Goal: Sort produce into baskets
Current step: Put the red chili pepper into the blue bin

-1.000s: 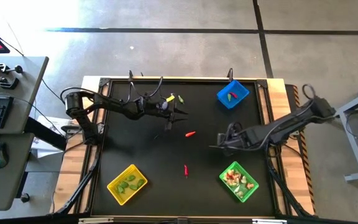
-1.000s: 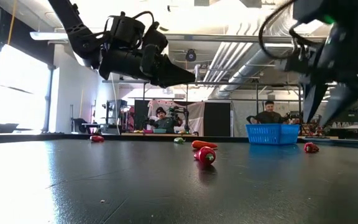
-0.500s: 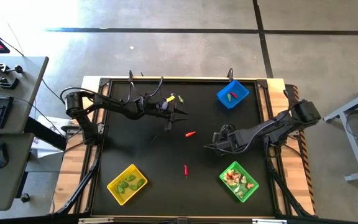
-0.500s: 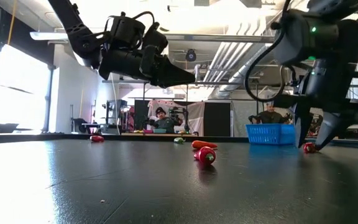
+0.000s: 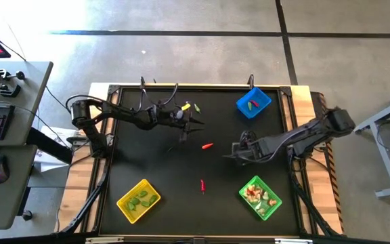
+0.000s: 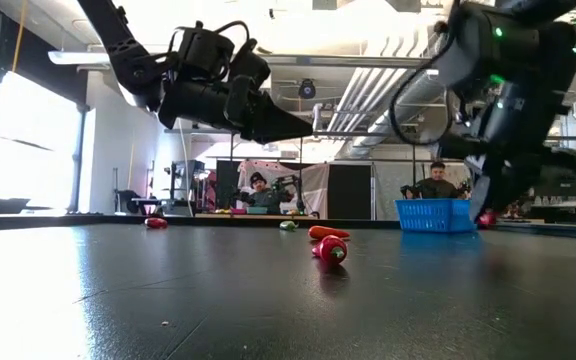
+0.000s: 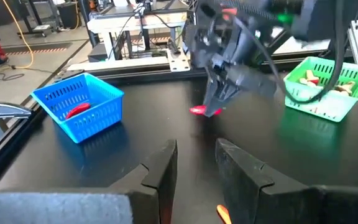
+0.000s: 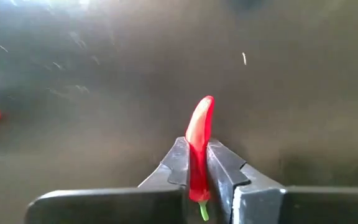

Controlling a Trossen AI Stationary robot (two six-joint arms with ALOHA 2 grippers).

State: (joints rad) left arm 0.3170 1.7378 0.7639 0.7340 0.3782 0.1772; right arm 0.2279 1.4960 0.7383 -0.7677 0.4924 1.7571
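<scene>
Your right gripper point(image 8: 196, 163) has its fingers pinched on a red chili point(image 8: 197, 143), lifted just above the mat between the green basket point(image 5: 260, 196) and the blue basket point(image 5: 253, 102). Farther off, your left gripper point(image 5: 200, 123) hovers with fingers narrowly apart, holding nothing, near a loose chili point(image 5: 208, 145).

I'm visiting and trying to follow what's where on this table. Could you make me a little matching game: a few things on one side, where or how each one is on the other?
Things:
1. red chili
2. yellow basket
3. blue basket
4. left gripper

Where or how:
A. holds green pieces only
B. pinched between the right gripper's fingers
C. empty, raised above the table
D. at the table's far right corner, a red piece inside

Pairs: 1-B, 2-A, 3-D, 4-C
</scene>
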